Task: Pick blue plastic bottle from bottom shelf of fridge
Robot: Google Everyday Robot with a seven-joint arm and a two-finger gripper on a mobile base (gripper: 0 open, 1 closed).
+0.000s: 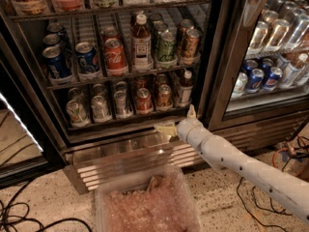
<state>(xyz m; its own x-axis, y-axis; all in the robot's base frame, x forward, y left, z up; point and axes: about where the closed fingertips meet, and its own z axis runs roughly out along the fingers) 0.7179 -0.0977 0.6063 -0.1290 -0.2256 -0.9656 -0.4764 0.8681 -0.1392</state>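
The fridge [215,57] stands with its centre compartment exposed. The bottom shelf [126,123] carries a row of cans: silver cans [100,108] to the left, reddish cans [143,100] toward the centre. The blue plastic bottle [184,87] stands upright at the right end of this row, white cap uppermost, just beside the frame.

On the rack above stand blue cans [88,57], a red cola can [115,57], a taller white-capped bottle [141,40] and a green can [167,45].

The gripper [176,121] sits in front of the shelf's right end, below the bottle and apart from it. Its fingers are spread, one pointing up, one pointing left, with nothing between them.

A clear tub [101,202] at lower centre holds a crumpled pinkish mass. It sits below the steel grille [130,162]. Cables [14,219] lie on the floor at lower left.
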